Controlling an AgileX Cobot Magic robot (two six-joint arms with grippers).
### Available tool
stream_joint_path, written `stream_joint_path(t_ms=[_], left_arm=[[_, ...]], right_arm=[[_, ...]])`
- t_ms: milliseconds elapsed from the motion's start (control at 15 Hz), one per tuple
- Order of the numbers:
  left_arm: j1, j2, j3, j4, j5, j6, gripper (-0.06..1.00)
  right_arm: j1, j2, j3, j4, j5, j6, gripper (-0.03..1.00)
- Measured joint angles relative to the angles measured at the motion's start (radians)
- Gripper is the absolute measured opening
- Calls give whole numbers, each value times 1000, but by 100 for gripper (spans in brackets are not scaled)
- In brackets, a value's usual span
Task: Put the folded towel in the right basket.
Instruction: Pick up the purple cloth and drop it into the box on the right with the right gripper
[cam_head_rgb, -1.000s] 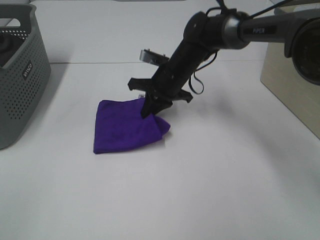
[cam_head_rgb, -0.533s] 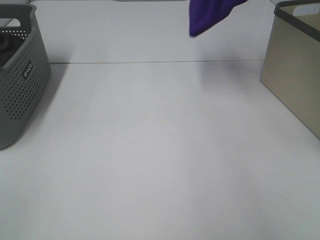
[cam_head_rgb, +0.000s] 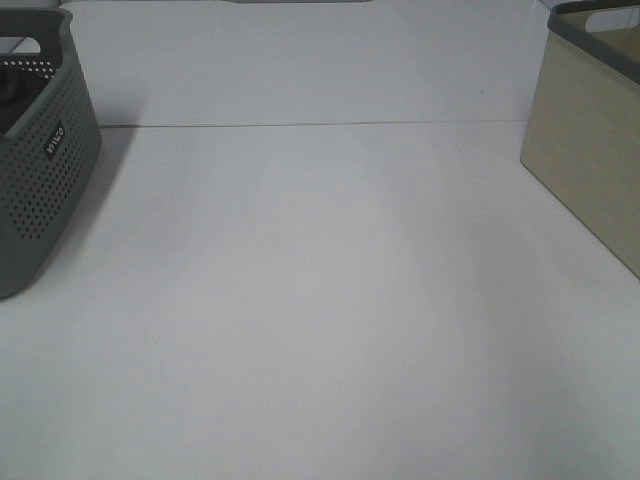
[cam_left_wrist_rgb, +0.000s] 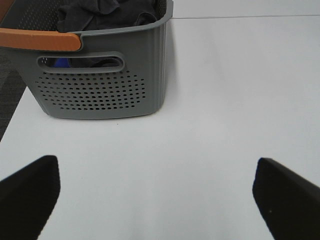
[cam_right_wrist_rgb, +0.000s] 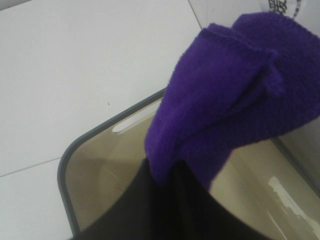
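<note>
In the right wrist view my right gripper (cam_right_wrist_rgb: 172, 200) is shut on the folded purple towel (cam_right_wrist_rgb: 225, 105), which hangs bunched from the black fingers above the open beige right basket (cam_right_wrist_rgb: 85, 170). In the exterior high view only that basket's wall (cam_head_rgb: 590, 170) shows at the right edge; the towel and both arms are out of that view. In the left wrist view my left gripper (cam_left_wrist_rgb: 155, 192) is open and empty, its black fingertips (cam_left_wrist_rgb: 30, 187) wide apart over the bare white table.
A grey perforated basket (cam_head_rgb: 40, 160) with dark clothes stands at the table's left; it also shows in the left wrist view (cam_left_wrist_rgb: 100, 85) with an orange handle. White table (cam_head_rgb: 320, 300) lies between the two baskets.
My right gripper lifted the purple towel off the table's middle, carried it up and to the right out of the exterior view, and now holds it over the right basket.
</note>
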Motion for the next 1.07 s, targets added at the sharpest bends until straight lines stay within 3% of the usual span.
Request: stream_joint_path(t_ms=[267, 533, 600, 733, 800, 867, 933, 1067], left_arm=[[0, 0, 0, 0, 0, 0, 99], [0, 0, 0, 0, 0, 0, 99], [0, 0, 0, 0, 0, 0, 99], [0, 0, 0, 0, 0, 0, 99], [0, 0, 0, 0, 0, 0, 99], [0, 0, 0, 0, 0, 0, 99], [0, 0, 0, 0, 0, 0, 99], [0, 0, 0, 0, 0, 0, 99]], right_arm=[[-2, 1, 106, -18, 0, 0, 8], [-2, 36, 310, -123, 7, 24, 8], [-2, 47, 326, -121, 7, 41, 14], [-2, 57, 333, -118, 7, 52, 40], [-2, 57, 335, -117, 7, 44, 66], [-2, 57, 335, -109, 7, 30, 83], [-2, 57, 335, -97, 7, 18, 90], [-2, 57, 335, -70, 7, 14, 95]])
